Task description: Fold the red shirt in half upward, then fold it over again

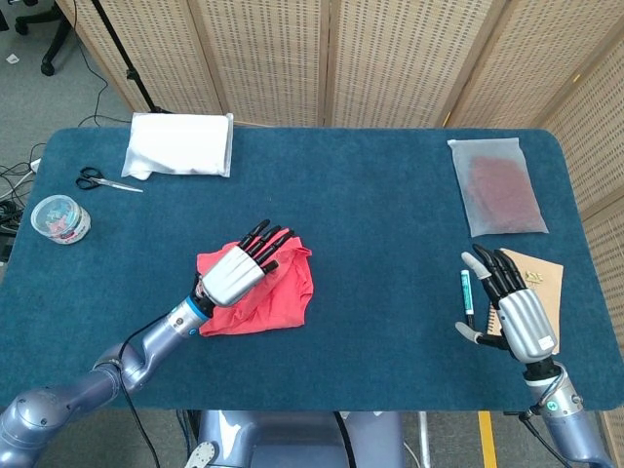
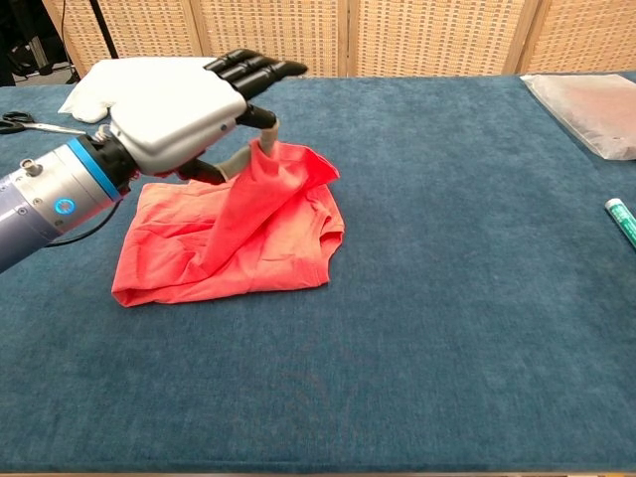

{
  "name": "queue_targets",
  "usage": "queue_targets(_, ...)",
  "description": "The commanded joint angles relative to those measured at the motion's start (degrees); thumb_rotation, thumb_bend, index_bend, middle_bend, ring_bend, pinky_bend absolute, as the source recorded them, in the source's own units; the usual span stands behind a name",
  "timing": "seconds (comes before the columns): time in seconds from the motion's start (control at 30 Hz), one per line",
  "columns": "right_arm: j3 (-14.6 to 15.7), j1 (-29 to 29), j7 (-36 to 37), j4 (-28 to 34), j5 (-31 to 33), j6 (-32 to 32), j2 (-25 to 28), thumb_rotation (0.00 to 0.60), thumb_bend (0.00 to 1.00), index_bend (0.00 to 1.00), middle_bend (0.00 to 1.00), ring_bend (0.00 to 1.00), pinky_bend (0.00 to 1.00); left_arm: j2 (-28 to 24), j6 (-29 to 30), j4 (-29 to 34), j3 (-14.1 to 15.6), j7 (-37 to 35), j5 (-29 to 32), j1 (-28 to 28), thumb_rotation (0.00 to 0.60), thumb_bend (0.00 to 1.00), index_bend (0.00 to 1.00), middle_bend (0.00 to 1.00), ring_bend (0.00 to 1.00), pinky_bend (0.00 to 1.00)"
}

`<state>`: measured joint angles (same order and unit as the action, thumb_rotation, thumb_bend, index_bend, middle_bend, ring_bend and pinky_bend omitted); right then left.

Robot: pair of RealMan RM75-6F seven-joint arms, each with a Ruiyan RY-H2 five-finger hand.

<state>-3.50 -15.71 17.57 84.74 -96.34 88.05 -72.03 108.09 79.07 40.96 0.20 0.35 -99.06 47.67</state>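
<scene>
The red shirt (image 1: 263, 288) lies crumpled on the blue tabletop (image 1: 380, 224), left of its middle and toward the near edge, with most of the cloth spread flat and one edge lifted off the surface into a raised fold (the chest view shows this best (image 2: 248, 224)). That lifted edge is pinched in the left hand (image 1: 239, 273), thumb under the cloth and a finger above it, while its other dark fingers (image 2: 253, 67) reach out straight over the shirt; the hand hangs above the shirt's upper left part, its silver forearm running back toward the near left corner of the tabletop. Beyond the shirt, toward the far left corner, sits a folded white cloth (image 1: 180, 144), with black-handled scissors (image 1: 102, 180) just left of it and a round clear container (image 1: 59, 217) of small colourful bits nearer the left edge. Well to the right of the shirt, the right hand (image 1: 512, 307) hovers above the tabletop with fingers spread and holding nothing, a green-and-white marker (image 1: 467, 290) just beside its fingertips and a tan sheet (image 1: 546, 278) partly under it. Farther back on that side lies a frosted plastic bag (image 1: 495, 185) with something dark red inside.
</scene>
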Motion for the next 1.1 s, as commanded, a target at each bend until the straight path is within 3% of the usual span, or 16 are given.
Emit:
queue_targets(0.03,0.02,0.00,0.07,0.01,-0.01,-0.01,0.04,0.600,0.00,0.00,0.00,0.00,0.00,0.37,-0.58,0.67,0.98,1.97,-1.44,1.03,0.600,0.55,0.68,0.00,0.00,0.00)
queue_targets(0.47,-0.06,0.13,0.80,0.20,0.05,0.19,0.44,0.600,0.00,0.00,0.00,0.00,0.00,3.65,-4.08,0.02,2.25,6.12,-3.22,2.97,0.600,0.53,0.68,0.00,0.00,0.00)
queue_targets(0.7,-0.20,0.13,1.18,0.05,0.31,0.12,0.57,0.600,0.00,0.00,0.00,0.00,0.00,5.51,-5.62,0.04,1.91,5.80,-2.60,3.37,0.600,0.47,0.66,0.00,0.00,0.00)
queue_targets(0.77,-0.22,0.12,1.30,0.03,0.35,0.07,0.59,0.600,0.00,0.00,0.00,0.00,0.00,5.91,-5.72,0.03,1.87,5.82,-2.54,3.40,0.600,0.43,0.58,0.00,0.00,0.00)
queue_targets(1.0,-0.13,0.22,1.28,0.11,0.16,0.24,0.68,0.600,0.00,0.00,0.00,0.00,0.00,7.14,-6.65,0.98,0.51,5.59,-0.82,3.18,0.600,0.23,0.07,0.00,0.00,0.00)
queue_targets(1.1,-0.14,0.25,1.31,0.08,0.20,0.26,0.71,0.600,0.00,0.00,0.00,0.00,0.00,6.68,-5.38,2.33,-0.63,4.66,-0.11,2.93,0.600,0.21,0.00,0.00,0.00,0.00)
